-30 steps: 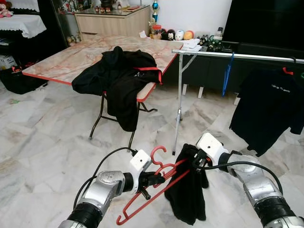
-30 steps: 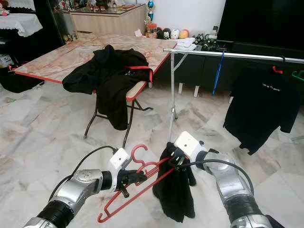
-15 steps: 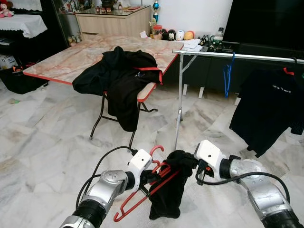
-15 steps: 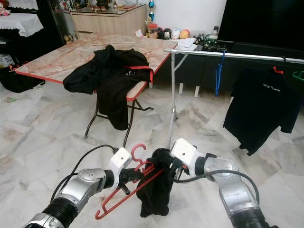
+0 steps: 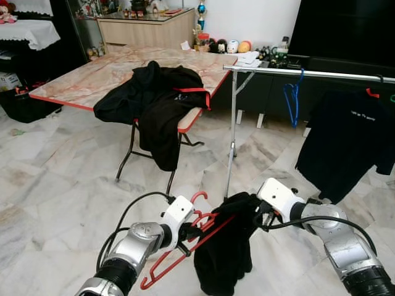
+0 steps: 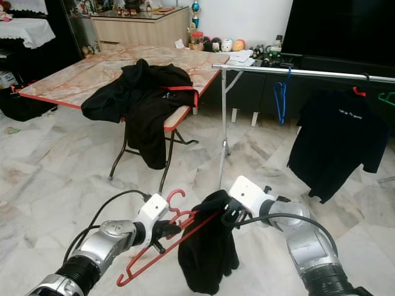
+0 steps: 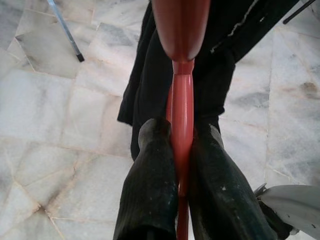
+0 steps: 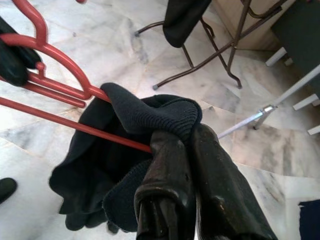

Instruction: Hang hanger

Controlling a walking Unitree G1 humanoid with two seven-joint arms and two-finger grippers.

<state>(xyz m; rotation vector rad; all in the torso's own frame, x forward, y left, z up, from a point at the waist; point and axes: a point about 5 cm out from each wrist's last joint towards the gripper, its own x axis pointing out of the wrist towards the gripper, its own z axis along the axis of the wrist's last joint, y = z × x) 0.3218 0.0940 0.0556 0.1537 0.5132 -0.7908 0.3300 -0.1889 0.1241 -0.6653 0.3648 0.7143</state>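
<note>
The left hand (image 7: 181, 150) pinches the red hanger (image 5: 185, 243) low before the robot while the right hand (image 8: 185, 145) grips the black garment's (image 5: 223, 256) collar over one hanger arm, so dressing seems underway; next, seat the collar, then lift toward the rail (image 5: 308, 73).

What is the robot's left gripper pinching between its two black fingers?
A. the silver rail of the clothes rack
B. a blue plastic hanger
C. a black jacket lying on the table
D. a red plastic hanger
D: the left gripper is shut on the red plastic hanger, whose other end carries a black garment gripped by the right gripper.
</note>
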